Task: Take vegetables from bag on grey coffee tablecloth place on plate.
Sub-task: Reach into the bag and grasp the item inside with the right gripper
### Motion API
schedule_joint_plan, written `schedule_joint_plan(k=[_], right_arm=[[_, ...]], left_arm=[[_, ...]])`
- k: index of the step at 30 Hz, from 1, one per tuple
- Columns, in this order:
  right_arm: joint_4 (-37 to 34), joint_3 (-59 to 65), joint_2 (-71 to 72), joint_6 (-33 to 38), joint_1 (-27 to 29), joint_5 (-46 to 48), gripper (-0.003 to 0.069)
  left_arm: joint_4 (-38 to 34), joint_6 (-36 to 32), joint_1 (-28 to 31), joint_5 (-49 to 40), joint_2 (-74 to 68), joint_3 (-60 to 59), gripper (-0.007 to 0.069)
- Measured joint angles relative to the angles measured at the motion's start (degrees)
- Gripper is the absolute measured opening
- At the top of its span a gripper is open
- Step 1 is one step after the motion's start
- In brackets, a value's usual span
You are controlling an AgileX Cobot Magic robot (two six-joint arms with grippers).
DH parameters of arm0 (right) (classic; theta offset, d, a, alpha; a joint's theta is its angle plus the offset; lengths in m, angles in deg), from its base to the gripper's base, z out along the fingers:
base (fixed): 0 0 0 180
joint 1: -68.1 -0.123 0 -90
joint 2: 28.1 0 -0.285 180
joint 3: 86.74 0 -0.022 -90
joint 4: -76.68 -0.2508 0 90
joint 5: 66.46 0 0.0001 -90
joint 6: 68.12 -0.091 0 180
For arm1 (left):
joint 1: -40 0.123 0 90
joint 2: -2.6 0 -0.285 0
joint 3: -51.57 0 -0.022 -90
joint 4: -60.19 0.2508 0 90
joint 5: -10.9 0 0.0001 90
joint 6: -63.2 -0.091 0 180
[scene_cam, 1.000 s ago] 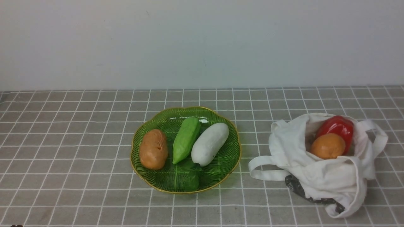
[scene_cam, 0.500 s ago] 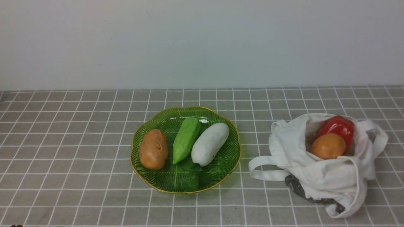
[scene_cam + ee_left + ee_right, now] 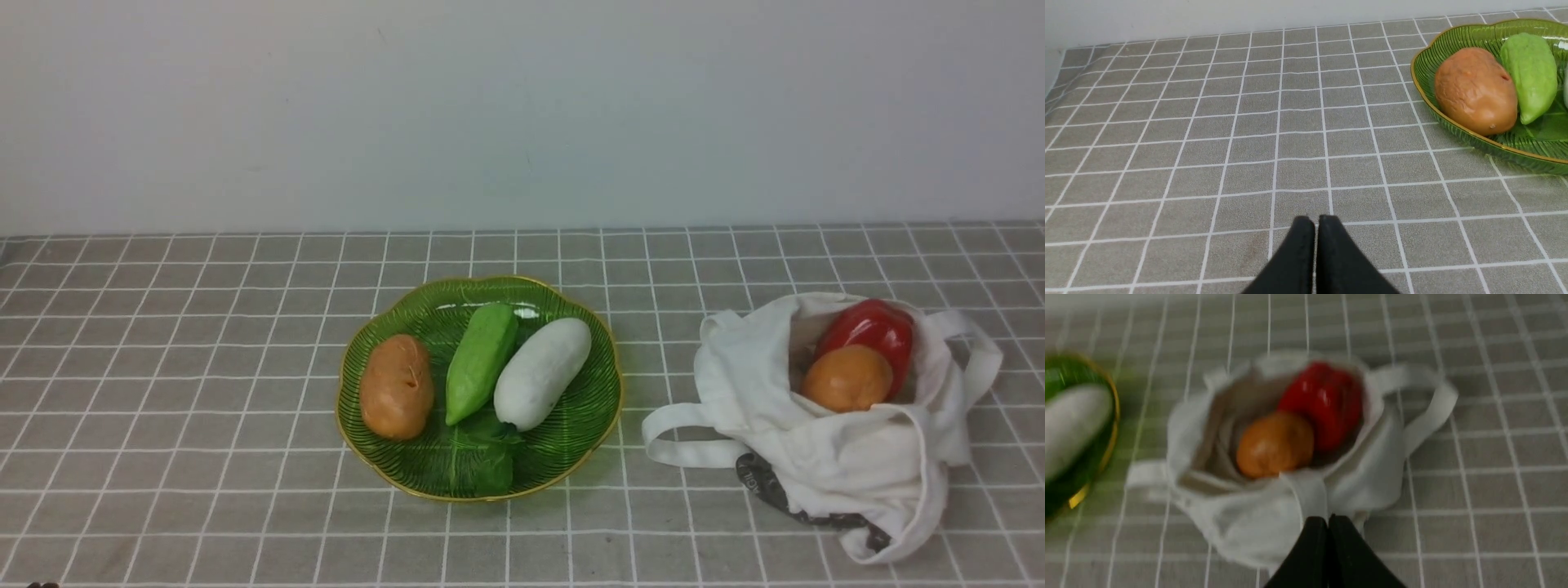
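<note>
Both pairs of jaws are pressed together and empty. The right gripper [image 3: 1327,518] hangs just short of the bag [image 3: 1241,522], its tips over the near wall of cloth. The left gripper [image 3: 1314,219] hangs over bare tablecloth [image 3: 1208,143], with the plate [image 3: 1455,38] ahead of it and off toward the other arm. Beyond the right jaws the bag's mouth gapes. In it lie the orange potato [image 3: 1274,444], nearer the tips, and the red pepper [image 3: 1325,402], touching it on the far side. The plate already carries a brown potato [image 3: 1476,92], a green vegetable [image 3: 1529,75] and a white vegetable [image 3: 543,373], so the task looks well along, with two left to fetch. The step in hand seems to be the approach to the bag. The next move likely calls for the right jaws to part, pass over the limp near wall and come down around the orange potato without snagging cloth.
</note>
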Motion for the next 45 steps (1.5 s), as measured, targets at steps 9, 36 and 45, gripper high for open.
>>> schedule_joint_plan(k=[9,36,45], right_arm=[[-12.65,-11.21,-22.61,11.24,-2.26,3.64,-0.0008],[0.28,-12.18,-35.33,-4.71,-7.24,-9.46,0.0661],[-2.20,-12.28,-39.18,-5.74,-7.24,-9.29,0.0617]], left_arm=[[0.00,0.00,0.00,0.00,0.00,0.00,-0.0005],[0.00,0.00,0.00,0.00,0.00,0.00,-0.0005],[0.00,0.00,0.00,0.00,0.00,0.00,-0.0005]])
